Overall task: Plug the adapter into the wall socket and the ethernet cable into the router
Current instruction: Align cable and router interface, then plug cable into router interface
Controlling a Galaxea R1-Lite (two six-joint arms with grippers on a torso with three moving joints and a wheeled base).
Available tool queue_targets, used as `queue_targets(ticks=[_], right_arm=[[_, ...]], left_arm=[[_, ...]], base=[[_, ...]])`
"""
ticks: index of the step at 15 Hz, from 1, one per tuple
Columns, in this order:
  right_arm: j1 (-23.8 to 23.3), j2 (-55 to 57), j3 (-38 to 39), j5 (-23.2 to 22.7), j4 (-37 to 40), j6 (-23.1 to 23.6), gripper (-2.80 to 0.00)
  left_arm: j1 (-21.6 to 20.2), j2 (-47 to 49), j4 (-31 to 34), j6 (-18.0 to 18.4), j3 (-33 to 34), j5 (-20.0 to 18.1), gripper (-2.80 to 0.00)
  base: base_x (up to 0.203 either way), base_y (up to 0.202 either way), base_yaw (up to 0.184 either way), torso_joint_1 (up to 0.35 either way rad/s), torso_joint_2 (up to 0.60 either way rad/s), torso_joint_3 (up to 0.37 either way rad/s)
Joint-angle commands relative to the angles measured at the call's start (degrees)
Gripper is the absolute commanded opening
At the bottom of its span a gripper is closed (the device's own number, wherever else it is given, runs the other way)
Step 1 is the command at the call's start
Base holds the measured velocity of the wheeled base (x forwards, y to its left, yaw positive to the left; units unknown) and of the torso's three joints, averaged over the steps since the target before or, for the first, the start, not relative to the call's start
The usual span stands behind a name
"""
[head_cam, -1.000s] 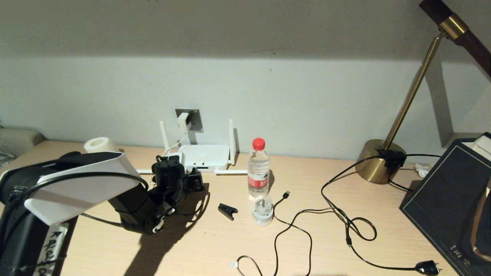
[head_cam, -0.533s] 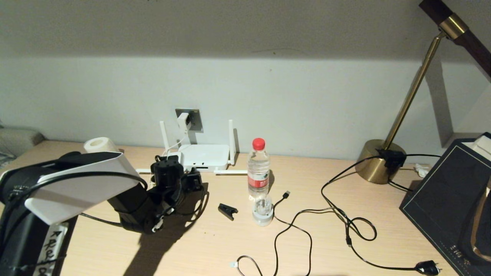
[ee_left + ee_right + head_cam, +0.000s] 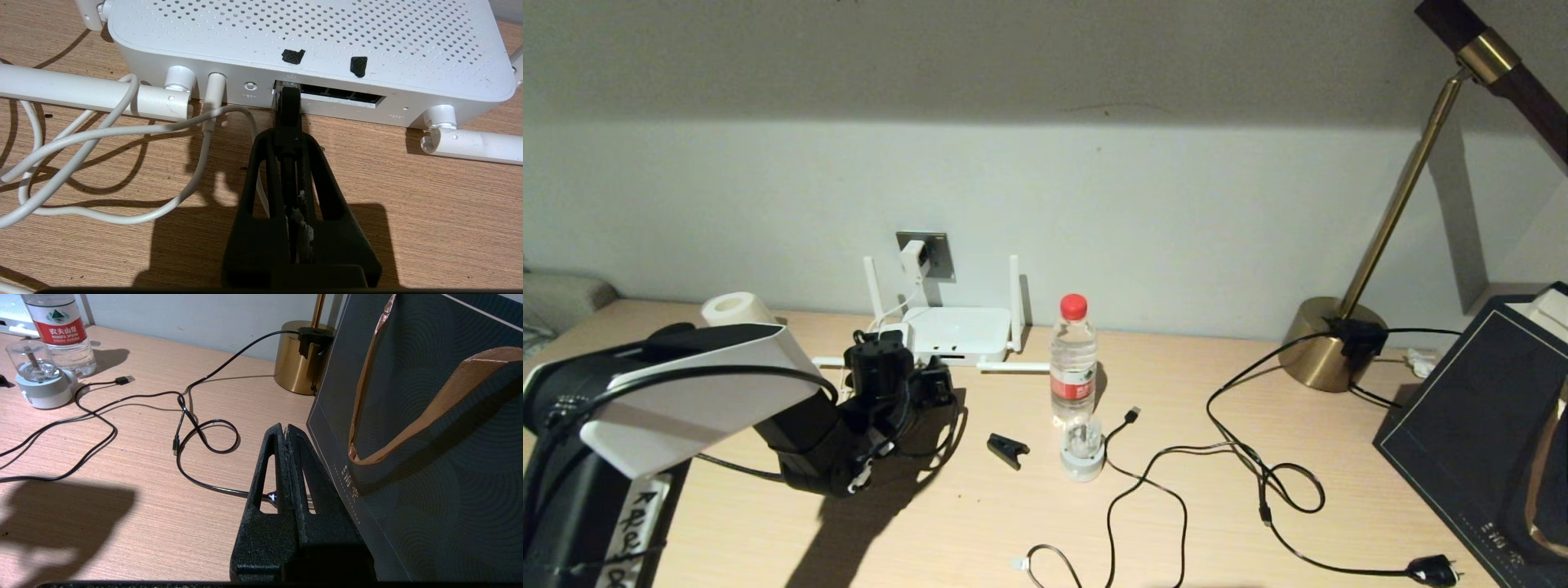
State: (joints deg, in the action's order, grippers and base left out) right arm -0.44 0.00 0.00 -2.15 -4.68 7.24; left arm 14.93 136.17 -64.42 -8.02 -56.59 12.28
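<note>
While the left gripper [image 3: 288, 143] sits low on the desk [image 3: 980, 523] right at the router's port edge, its two black fingers [image 3: 261, 192] are clamped on the ethernet cable [image 3: 288, 110], whose connector has its tip at the leftmost of the dark ports on the router [image 3: 310, 45]; whether it is fully seated cannot be told. In the head view that gripper [image 3: 935, 390] lies at about 7 o'clock from the router [image 3: 956, 333], just in front of it. Two of the router's antennas stand upright against the wall and two lie flat on the desk.

At 11 o'clock from the router, the adapter [image 3: 912, 260] sits in the wall socket [image 3: 935, 249], and its thin white cord [image 3: 122, 134] runs down and loops over the desk to a white plug in the router's edge (beside the left flat antenna).

At the right side of the desk the right gripper [image 3: 287, 437] is parked with its jaws pressed together and nothing between them, next to a dark paper bag [image 3: 429, 428]. A water bottle [image 3: 1073, 359] stands at 4 o'clock from the router, with a brass lamp base [image 3: 1327, 343] well off at its 3 o'clock.
</note>
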Motion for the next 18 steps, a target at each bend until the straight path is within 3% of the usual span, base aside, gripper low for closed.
queue_targets(ticks=[1,18], right_arm=[[0.00,0.09,2.02,-0.05,-0.05,0.05,-2.80],[0.00,0.09,1.96,-0.05,-0.02,0.05,-2.80]], left_arm=[[0.01,0.15,-0.36,-0.06,-0.01,-0.06,-2.80],[-0.08,0.76,-0.36,0.11,-0.89,-1.21,-2.80]], base=[[0.000,0.000,0.000,0.000,0.00,0.000],[0.000,0.000,0.000,0.000,0.00,0.000]])
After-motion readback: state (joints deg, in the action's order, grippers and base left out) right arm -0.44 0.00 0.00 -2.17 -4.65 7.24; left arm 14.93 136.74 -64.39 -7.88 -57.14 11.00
